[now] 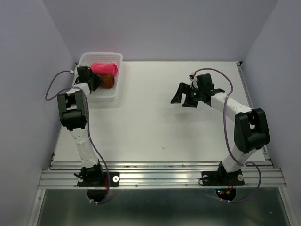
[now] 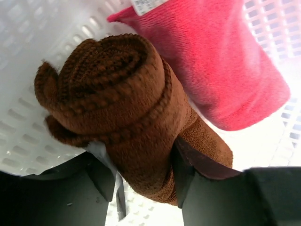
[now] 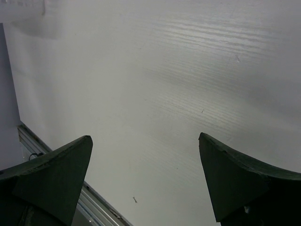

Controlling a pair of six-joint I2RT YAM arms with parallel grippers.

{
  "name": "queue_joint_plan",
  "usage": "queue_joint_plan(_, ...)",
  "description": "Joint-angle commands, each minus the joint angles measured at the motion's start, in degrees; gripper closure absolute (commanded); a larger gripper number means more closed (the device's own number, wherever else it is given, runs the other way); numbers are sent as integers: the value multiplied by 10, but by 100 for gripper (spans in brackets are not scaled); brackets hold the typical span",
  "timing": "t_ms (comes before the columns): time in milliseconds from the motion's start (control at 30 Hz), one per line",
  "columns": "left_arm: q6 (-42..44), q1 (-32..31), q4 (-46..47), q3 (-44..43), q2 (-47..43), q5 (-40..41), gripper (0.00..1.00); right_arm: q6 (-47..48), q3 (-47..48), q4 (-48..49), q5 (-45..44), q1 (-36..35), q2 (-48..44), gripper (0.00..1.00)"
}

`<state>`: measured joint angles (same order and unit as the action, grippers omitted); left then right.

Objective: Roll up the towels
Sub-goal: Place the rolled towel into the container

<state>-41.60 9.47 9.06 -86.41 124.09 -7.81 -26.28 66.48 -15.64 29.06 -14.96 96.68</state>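
Two plush rolls, slotted basket (image 2: 23, 136), pink-red towel (image 2: 225, 70), brown towel (image 2: 131, 108) in left gripper (image 2: 143, 181), pinch unclear; right gripper (image 3: 146, 160) spread.

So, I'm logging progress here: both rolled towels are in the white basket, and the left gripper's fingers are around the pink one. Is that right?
Not quite. The left gripper has its fingers around the brown towel, not the pink towel, which lies untouched beside it. The left wrist view shows this. The rest holds: both rolled towels are in the white basket.
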Motion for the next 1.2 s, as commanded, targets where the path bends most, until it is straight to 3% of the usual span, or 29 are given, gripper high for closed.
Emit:
queue_joint_plan(0, 14, 3, -76, -19, -17, 24, 43, 11, 31, -1, 4, 1, -1, 0)
queue_joint_plan(33, 14, 3, -79, -20, -24, 23, 38, 10, 31, -1, 0, 1, -1, 0)
queue_joint_plan(67, 14, 3, -83, -21, -27, 21, 25, 10, 31, -1, 0, 1, -2, 0)
queue_joint_plan(100, 14, 3, -90, -23, -36, 17, 23, 10, 31, -1, 4, 1, -4, 0)
queue_joint_plan(400, 17, 2, -169, -58, -96, 11, 21, 10, 36, 0, 7, 1, -32, 0)
queue_joint_plan(433, 17, 2, -179, -67, -109, 7, 1, 11, 37, 0, 10, 1, -35, 0)
queue_joint_plan(600, 28, 2, -228, -103, -150, 10, 1, 11, 46, 1, -16, 1, -50, 0)
queue_joint_plan(733, 42, 2, -289, -118, -211, 11, 1, -5, 55, 1, -87, 1, -78, 0)
queue_joint_plan(933, 48, 2, -314, -27, -357, 41, 1, -54, 23, 0, -211, 1, -160, 0)
queue_joint_plan(1167, 55, 3, -302, 81, -488, 33, 1, -42, -65, -2, -275, 1, -277, 0)
